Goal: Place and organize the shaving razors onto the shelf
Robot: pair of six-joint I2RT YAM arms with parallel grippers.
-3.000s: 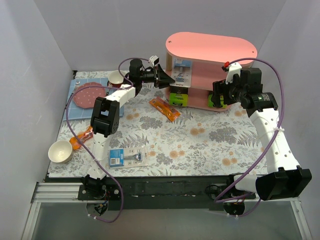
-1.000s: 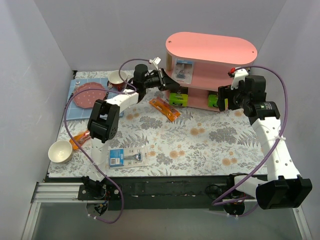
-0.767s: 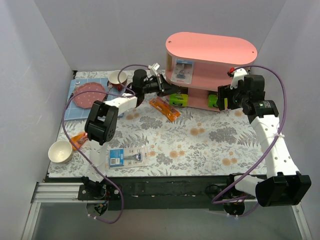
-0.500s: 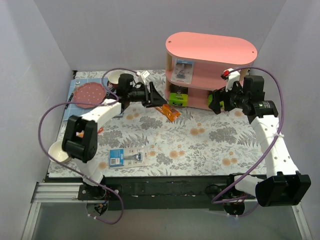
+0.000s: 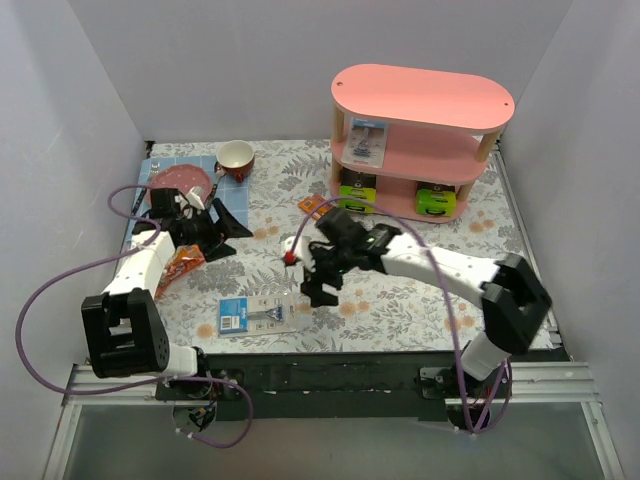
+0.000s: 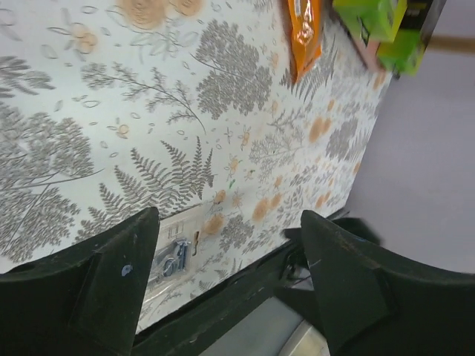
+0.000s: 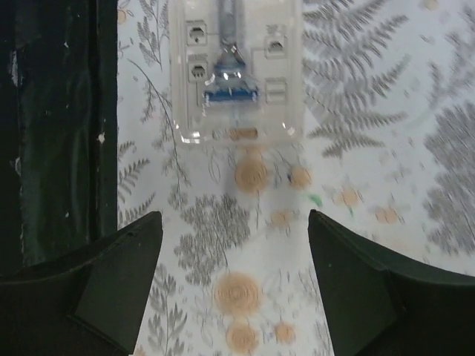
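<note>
Right pincer (image 7: 234, 221), jaws apart, near blister pack (image 7: 236, 74)

Blister pack (image 5: 258, 314): bare cloth (image 5: 400, 290) around; table edge (image 5: 330, 362) close beside.
Shelf (image 5: 420, 100) front: orange packet (image 6: 304, 33) lies near.

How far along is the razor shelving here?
Done: one blister pack on the middle tier of the shelf, left box and right box on its bottom tier. In hand: nothing; right gripper open, hovering near the last pack on the table; left gripper open too. Left: shelve that pack.
</note>
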